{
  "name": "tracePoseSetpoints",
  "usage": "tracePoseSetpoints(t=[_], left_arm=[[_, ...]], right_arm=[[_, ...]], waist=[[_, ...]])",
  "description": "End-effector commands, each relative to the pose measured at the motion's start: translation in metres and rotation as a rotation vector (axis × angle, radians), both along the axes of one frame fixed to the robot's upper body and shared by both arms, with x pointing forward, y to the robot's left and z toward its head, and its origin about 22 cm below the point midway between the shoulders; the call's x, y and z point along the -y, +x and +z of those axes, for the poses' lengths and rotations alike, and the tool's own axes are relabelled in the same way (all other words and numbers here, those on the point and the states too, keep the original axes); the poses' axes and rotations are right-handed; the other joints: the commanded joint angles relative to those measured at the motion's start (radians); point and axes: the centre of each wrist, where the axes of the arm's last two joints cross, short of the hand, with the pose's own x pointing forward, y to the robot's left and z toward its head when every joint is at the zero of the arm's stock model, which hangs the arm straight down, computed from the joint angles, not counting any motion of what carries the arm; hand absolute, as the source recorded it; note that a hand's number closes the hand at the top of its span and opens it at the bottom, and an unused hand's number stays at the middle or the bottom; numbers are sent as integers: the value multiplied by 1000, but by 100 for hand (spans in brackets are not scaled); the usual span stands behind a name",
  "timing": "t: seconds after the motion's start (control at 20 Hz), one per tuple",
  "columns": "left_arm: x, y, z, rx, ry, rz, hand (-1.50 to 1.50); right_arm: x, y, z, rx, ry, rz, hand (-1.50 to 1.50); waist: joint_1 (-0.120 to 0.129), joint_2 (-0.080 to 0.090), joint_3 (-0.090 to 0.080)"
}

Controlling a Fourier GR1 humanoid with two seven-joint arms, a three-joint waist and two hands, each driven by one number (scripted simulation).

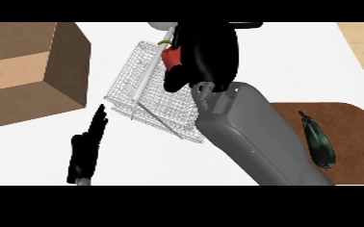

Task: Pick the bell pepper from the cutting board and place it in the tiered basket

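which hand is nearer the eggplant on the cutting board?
Right. The right hand is up over the tiered basket, holding the bell pepper, its forearm passing beside the eggplant. The left hand rests open far across at the view's lower left.

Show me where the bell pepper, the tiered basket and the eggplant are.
bell pepper point(170, 57), head view, red side showing beside the right hand.
tiered basket point(135, 77), head view, wire mesh tray.
eggplant point(320, 143), head view, middle of its dark body.
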Motion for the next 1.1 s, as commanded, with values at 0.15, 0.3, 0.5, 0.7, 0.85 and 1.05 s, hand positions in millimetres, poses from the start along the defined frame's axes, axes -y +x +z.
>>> tracePoseSetpoints(t=[0.15, 0.3, 0.5, 0.7, 0.85, 1.05], left_arm=[[3, 2, -2, 5, 5, -15, 0], [5, 5, 3, 2, -6, -6, 0], [-4, 8, 5, 4, 8, -5, 0], [-7, 1, 7, -5, -1, -7, 0], [-6, 9, 2, -9, 0, 6, 0], [-2, -8, -14, -17, 0, 41, 0]], right_arm=[[-12, 21, -28, -60, 210, -94, 150], [8, 22, -38, -119, 419, -77, -150], [10, 36, -40, -58, 544, -65, -150], [14, 26, -39, 16, 726, -53, -150], [13, 24, -31, 134, 753, -46, -150], [52, 34, -23, 286, 795, -200, -150]], waist=[[17, 3, 0], [19, 4, 1], [15, 5, 0], [11, 0, 1], [-8, -1, 0], [-33, -7, 0]])
